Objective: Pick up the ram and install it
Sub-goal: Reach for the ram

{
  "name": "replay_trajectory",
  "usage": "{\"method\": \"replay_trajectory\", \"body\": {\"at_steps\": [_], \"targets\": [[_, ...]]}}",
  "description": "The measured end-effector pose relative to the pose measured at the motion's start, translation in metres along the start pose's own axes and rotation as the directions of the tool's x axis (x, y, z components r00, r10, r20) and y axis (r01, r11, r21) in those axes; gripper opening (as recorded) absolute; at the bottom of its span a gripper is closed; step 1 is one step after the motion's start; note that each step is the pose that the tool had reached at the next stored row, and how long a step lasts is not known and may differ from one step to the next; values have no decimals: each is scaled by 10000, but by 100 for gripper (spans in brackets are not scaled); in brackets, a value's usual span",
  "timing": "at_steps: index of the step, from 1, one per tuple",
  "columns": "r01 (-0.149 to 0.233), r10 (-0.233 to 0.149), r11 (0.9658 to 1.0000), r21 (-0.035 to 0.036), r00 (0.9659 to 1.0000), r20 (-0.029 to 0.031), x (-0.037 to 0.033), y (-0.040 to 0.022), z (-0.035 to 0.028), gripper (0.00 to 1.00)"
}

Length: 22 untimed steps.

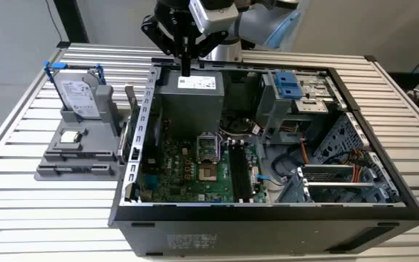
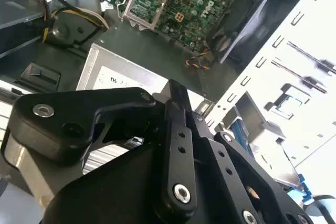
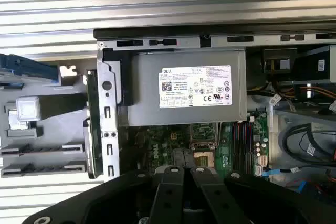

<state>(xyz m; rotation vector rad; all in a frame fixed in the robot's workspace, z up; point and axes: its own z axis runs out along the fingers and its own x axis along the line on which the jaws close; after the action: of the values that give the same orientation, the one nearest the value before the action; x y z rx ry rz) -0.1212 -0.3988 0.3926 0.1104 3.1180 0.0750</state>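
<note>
My gripper (image 1: 186, 70) hangs with its fingers pressed together, holding nothing, right above the power supply (image 1: 192, 101) at the rim of the case (image 1: 268, 229). The ram (image 1: 130, 120) stands on edge lower down, to the exterior view's left of my gripper. It is just outside the case wall beside the holder (image 1: 85, 143), well apart from me.

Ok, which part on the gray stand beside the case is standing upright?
The silver hard drive, white label facing out; the small square chip beside it lies flat.
</note>
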Motion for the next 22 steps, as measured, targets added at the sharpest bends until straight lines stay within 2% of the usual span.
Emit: {"method": "replay_trajectory", "body": {"at_steps": [15,19,22], "targets": [[46,-46,10000,0,10000,-4,6,0,0,0],[280,-280,9996,-4,9996,-15,52,-4,-2,0],[353,-353,9994,-7,9994,-18,125,-9,-3,0]]}}
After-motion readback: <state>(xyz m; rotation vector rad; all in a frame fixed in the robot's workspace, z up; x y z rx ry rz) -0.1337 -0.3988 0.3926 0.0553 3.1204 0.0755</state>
